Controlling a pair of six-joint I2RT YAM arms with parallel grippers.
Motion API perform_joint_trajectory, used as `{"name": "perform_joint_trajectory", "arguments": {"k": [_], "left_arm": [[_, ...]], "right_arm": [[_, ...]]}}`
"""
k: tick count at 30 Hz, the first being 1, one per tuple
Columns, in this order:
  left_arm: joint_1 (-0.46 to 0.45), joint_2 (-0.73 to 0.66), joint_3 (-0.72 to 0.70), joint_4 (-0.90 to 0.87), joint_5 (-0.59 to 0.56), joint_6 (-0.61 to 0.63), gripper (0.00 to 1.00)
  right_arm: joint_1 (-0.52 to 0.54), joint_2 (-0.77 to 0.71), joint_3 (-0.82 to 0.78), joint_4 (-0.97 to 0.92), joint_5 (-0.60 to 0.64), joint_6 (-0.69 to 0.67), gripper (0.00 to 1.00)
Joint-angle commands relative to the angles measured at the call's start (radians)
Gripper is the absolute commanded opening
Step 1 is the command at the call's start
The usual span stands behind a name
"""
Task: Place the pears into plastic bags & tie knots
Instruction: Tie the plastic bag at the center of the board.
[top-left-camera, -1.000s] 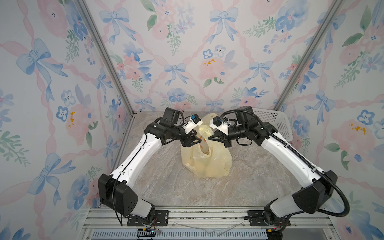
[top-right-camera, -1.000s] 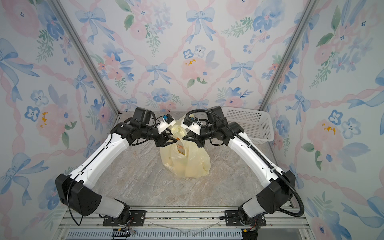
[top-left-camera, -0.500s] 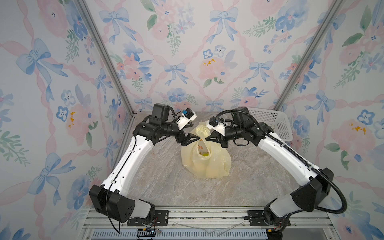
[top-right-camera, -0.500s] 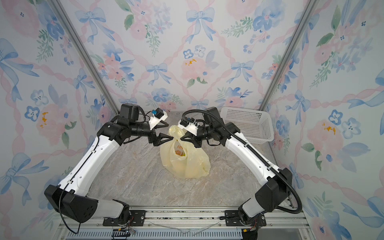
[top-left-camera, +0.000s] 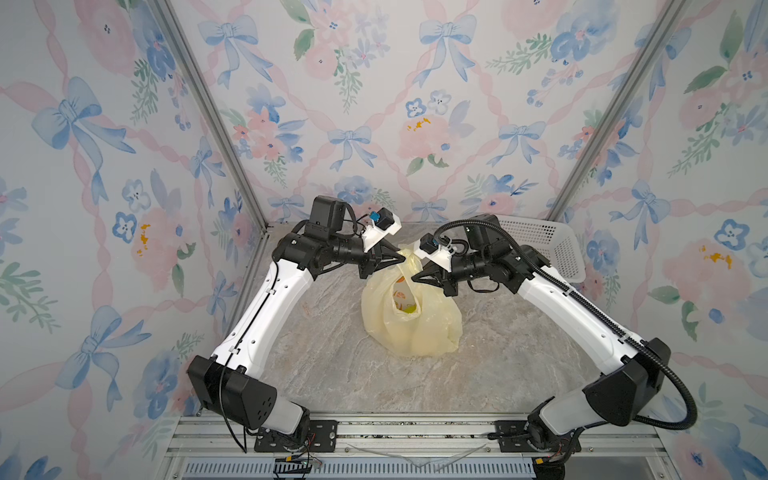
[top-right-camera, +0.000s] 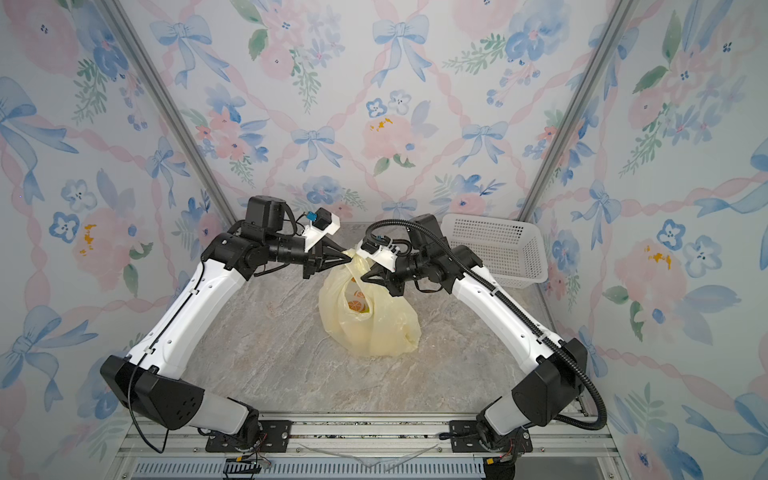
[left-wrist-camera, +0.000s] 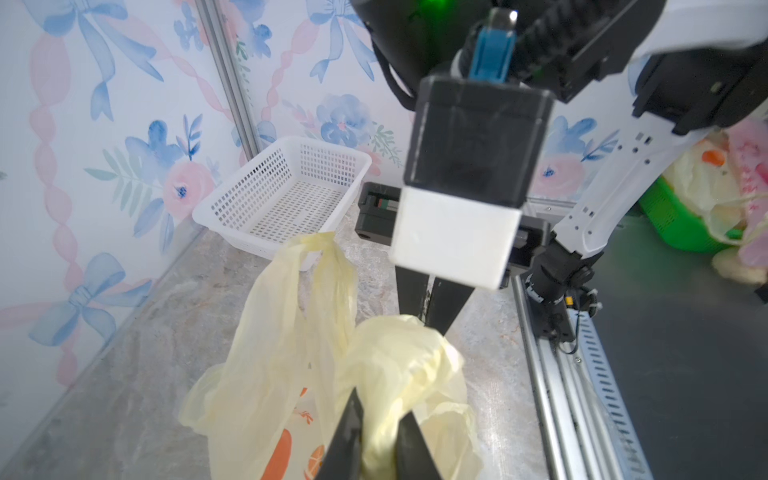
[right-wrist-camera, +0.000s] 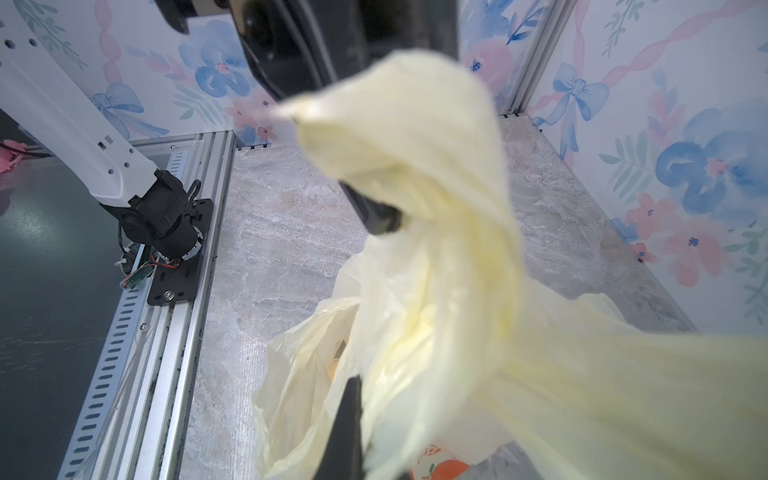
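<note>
High stereo pair, close wrists, shared bag (top-left-camera: 415, 332)

arms (top-left-camera: 270, 307): white shells, small holes
joints (top-left-camera: 237, 395): black housings
hose (top-left-camera: 685, 395): black, ribbed, on right arm
wrist cameras (left-wrist-camera: 478, 137): black boxes, white mounts, blue plugs
fingers (left-wrist-camera: 343, 444): black, tapered
bases (right-wrist-camera: 178, 286): black plates, silver bolts

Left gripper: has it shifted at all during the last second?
Yes. In a top view the left gripper has moved toward the back wall and slightly nearer the white basket, now pinching the handle of the plastic bag.
</note>
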Motion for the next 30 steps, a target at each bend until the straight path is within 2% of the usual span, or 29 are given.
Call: {"name": "perform_joint_trajectory", "arguments": {"k": [1,2,3,8,10,18,20,22,23,25,27,30], "left_arm": [[0.0,0.011,0.015,-0.003,0.031,0.013,0.0],[-0.001,0.012,0.016,-0.003,0.028,0.014,0.0],[-0.001,0.012,0.019,-0.002,0.026,0.012,0.0],[0.0,0.016,0.015,-0.004,0.024,0.011,0.0],[-0.001,0.019,0.012,-0.003,0.024,0.01,0.0],[0.002,0.037,0.018,-0.003,0.024,0.01,0.0],[0.002,0.042,0.019,-0.003,0.023,0.01,0.0],[0.0,0.044,0.022,-0.003,0.019,0.007,0.0],[0.0,0.046,0.024,-0.003,0.016,0.007,0.0],[0.0,0.052,0.032,-0.002,0.002,-0.002,0.0],[0.0,0.067,0.048,0.004,-0.042,-0.026,0.0],[0.003,0.088,0.062,0.008,-0.093,-0.056,0.0]], "right_arm": [[-0.015,-0.082,-0.009,0.023,0.011,0.098,0.45],[-0.036,-0.107,-0.019,0.043,-0.002,0.14,0.53],[-0.057,-0.13,-0.033,0.067,-0.012,0.177,0.57],[-0.137,-0.236,-0.116,0.264,0.029,0.341,0.68],[-0.156,-0.207,-0.08,0.271,0.035,0.38,0.69],[-0.159,-0.033,0.056,0.234,-0.007,0.373,0.68],[-0.157,-0.012,0.068,0.242,-0.038,0.377,0.62],[-0.157,0.0,0.083,0.236,-0.035,0.379,0.42],[-0.156,-0.003,0.085,0.235,-0.036,0.378,0.28],[-0.153,-0.021,0.076,0.238,-0.036,0.376,0.11],[-0.14,-0.047,0.066,0.22,-0.026,0.366,0.02],[-0.103,-0.102,0.028,0.185,0.021,0.354,0.0]]}}
